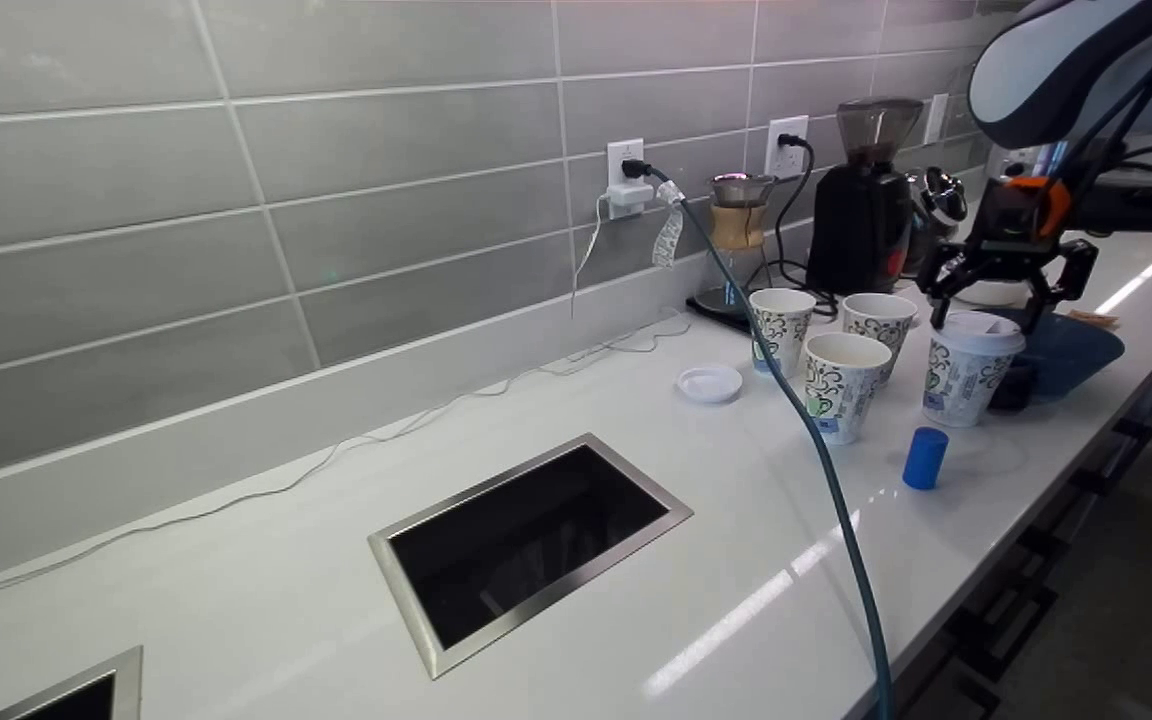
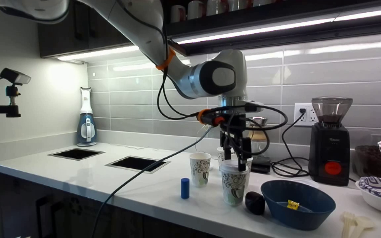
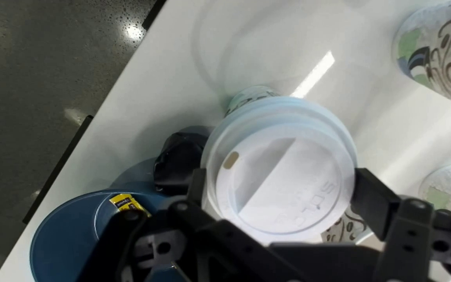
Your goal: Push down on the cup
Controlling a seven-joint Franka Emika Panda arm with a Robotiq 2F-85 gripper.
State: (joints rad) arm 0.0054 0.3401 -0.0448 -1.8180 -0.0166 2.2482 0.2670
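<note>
Straddles the white lid (image 3: 288, 180) of the cup (image 1: 961, 385) with the pincer (image 1: 986, 315) spread apart, with a jaw at nine o'clock and a jaw at three in the wrist view; cannot tell whether touching it. In an exterior view, shows the cup upright on the surface (image 1: 756, 500) at six o'clock from the pincer, with a blue cylinder (image 1: 925, 460) at seven from the cup and an open paper cup (image 1: 841, 390) at nine. In the wrist view, shows a black object (image 3: 180, 162) at nine, a blue bowl (image 3: 63, 235) toward eight.
</note>
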